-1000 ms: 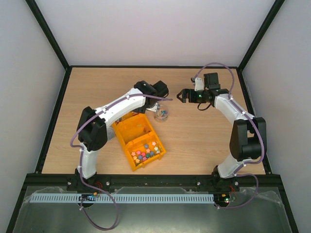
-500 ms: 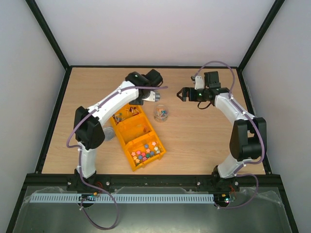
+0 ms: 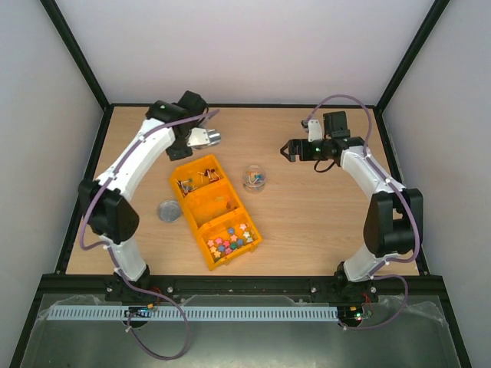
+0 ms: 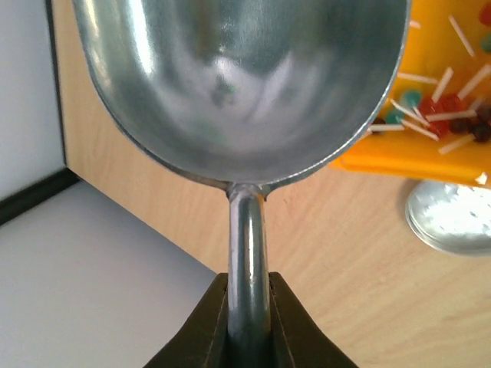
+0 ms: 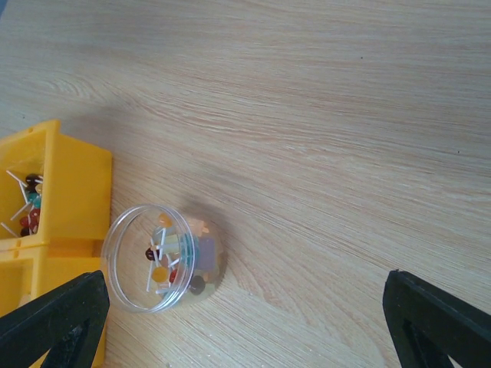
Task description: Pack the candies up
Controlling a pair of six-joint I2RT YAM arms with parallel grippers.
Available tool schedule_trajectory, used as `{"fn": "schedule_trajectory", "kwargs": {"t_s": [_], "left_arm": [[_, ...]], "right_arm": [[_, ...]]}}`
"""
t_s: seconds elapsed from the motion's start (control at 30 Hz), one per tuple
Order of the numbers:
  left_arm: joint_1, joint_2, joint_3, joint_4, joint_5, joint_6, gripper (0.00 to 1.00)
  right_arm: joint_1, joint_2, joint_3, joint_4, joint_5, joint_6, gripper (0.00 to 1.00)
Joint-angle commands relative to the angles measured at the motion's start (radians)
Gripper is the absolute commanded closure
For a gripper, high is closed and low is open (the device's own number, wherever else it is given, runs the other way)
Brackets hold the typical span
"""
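The candies are small red, brown and gold sweets on white sticks, lying in the far compartment of a yellow box; they also show in the left wrist view. More candies lie in a clear round jar right of the box. My left gripper is shut on the handle of a metal scoop, held above the table behind the box's far end; the scoop's bowl is empty. My right gripper is open and empty, hovering right of and behind the jar.
The box's near compartment holds several bright star-shaped sweets. The jar's round lid lies on the table left of the box, also seen in the left wrist view. Black frame posts and grey walls bound the table.
My left arm has swung the scoop from above the jar to the left and back, past the box's far end. The right arm has barely moved.
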Motion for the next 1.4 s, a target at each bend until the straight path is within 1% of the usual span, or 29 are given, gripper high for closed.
{"fn": "schedule_trajectory", "kwargs": {"t_s": [0.0,0.07,0.2,0.3,0.4,0.47,0.6,0.7,0.8,0.97,1.13,1.23,1.37], "left_arm": [[0.045,-0.14,-0.119,-0.046,0.069,-0.027,0.98],[0.065,-0.193,-0.205,-0.046,0.073,-0.024,0.98],[0.102,-0.261,-0.309,-0.045,0.085,-0.031,0.98],[0.156,-0.268,-0.333,-0.043,0.154,-0.059,0.98],[0.238,-0.253,-0.347,-0.022,0.266,-0.089,0.98],[0.303,-0.244,-0.37,0.021,0.342,-0.107,0.98],[0.447,-0.228,-0.435,0.176,0.497,-0.153,0.98],[0.545,-0.213,-0.504,0.3,0.576,-0.199,0.98],[0.613,-0.195,-0.566,0.412,0.641,-0.243,0.97],[0.65,-0.16,-0.678,0.568,0.657,-0.275,0.95],[0.657,-0.152,-0.779,0.725,0.663,-0.338,0.94],[0.657,-0.141,-0.82,0.766,0.686,-0.353,0.94],[0.66,-0.117,-0.843,0.789,0.678,-0.359,0.92]], "right_arm": [[-0.006,-0.045,-0.021,-0.061,0.003,-0.04,0.01],[-0.007,-0.046,-0.028,-0.06,0.005,-0.04,0.01],[-0.006,-0.044,-0.035,-0.055,0.0,-0.034,0.01],[-0.006,-0.032,-0.033,-0.053,-0.009,-0.028,0.01],[-0.006,-0.028,-0.029,-0.055,-0.013,-0.029,0.01],[-0.006,-0.027,-0.023,-0.063,-0.008,-0.038,0.01],[-0.007,-0.033,0.008,-0.099,0.011,-0.081,0.01],[-0.006,-0.058,0.019,-0.105,0.031,-0.122,0.01],[-0.005,-0.068,0.038,-0.127,0.046,-0.141,0.01],[-0.007,-0.085,0.064,-0.143,0.056,-0.135,0.01],[-0.006,-0.115,0.07,-0.132,0.067,-0.127,0.01],[-0.007,-0.114,0.073,-0.138,0.071,-0.13,0.01],[-0.006,-0.108,0.073,-0.139,0.063,-0.129,0.01]]}}
